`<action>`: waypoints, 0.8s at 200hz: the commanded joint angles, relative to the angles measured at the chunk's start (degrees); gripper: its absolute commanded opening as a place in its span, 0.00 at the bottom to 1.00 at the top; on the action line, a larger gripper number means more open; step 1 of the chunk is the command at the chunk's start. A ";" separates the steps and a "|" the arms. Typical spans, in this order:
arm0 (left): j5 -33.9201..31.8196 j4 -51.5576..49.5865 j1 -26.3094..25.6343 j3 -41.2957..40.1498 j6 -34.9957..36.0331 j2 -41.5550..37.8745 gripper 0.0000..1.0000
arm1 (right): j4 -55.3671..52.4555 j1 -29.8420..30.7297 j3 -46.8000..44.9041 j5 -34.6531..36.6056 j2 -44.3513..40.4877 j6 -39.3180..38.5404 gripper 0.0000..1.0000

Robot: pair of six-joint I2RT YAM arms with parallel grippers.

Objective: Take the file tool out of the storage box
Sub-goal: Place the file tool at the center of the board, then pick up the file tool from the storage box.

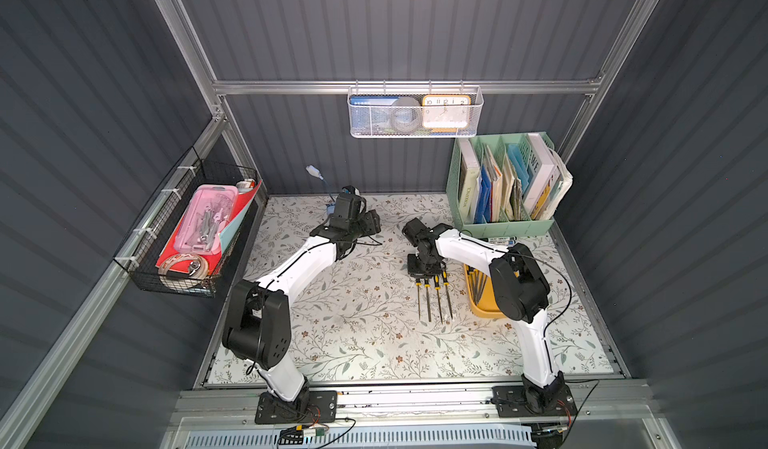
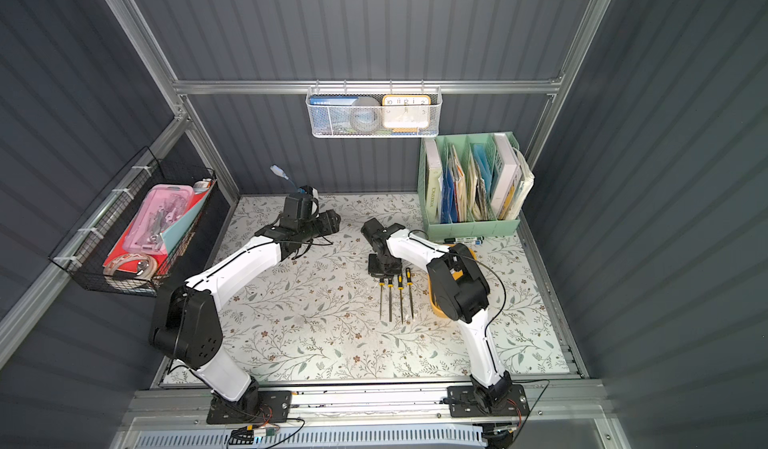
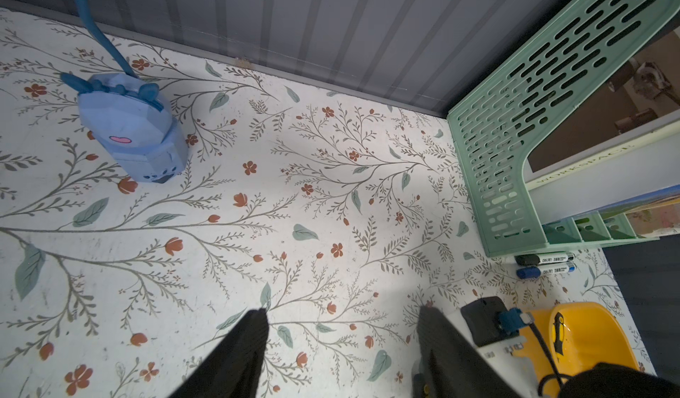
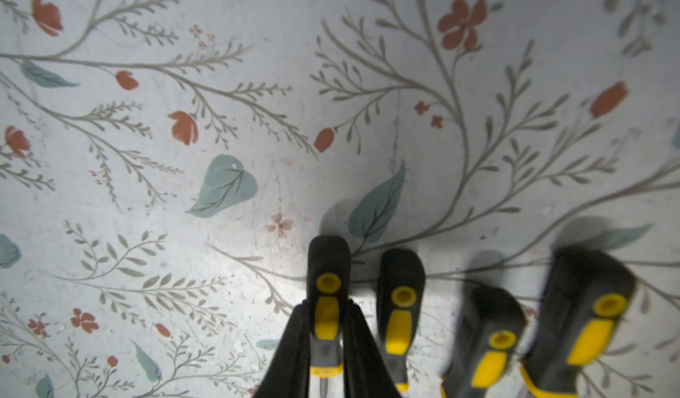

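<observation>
Several black-and-yellow-handled file tools [image 1: 434,297] lie side by side on the floral table, left of the storage box [image 1: 484,310]. The box is a yellow tray, half hidden behind my right arm, with more files [image 1: 478,285] inside. My right gripper [image 4: 326,307] is shut on the handle of the leftmost file tool [image 4: 327,278], level with its neighbours. I cannot tell whether that file touches the table. My left gripper [image 3: 342,309] hangs open with nothing between its fingers, over bare table near the back. From there the box [image 3: 588,326] shows with a file handle in it.
A mint-green book organiser [image 1: 503,185] stands at the back right with two markers [image 1: 503,240] in front of it. A blue toy-like lamp [image 3: 132,131] sits by the back wall. A black wire basket [image 1: 191,226] hangs on the left wall and a white mesh basket [image 1: 415,112] on the back rail.
</observation>
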 commanded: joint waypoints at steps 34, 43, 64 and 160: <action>-0.24 0.84 0.39 -0.39 -0.46 -2.10 0.70 | -3.49 0.16 4.46 2.16 -1.91 -1.18 0.30; -0.11 0.80 0.39 -0.14 -0.46 -1.98 0.70 | -3.99 0.01 5.20 2.40 -2.70 -1.32 0.33; 0.07 0.64 0.39 0.55 -0.33 -1.70 0.70 | -5.93 -0.69 7.15 2.70 -4.34 -2.12 0.36; 0.74 0.09 0.39 2.61 0.62 0.12 0.70 | -5.07 -26.66 -14.88 6.24 -23.27 -7.64 0.36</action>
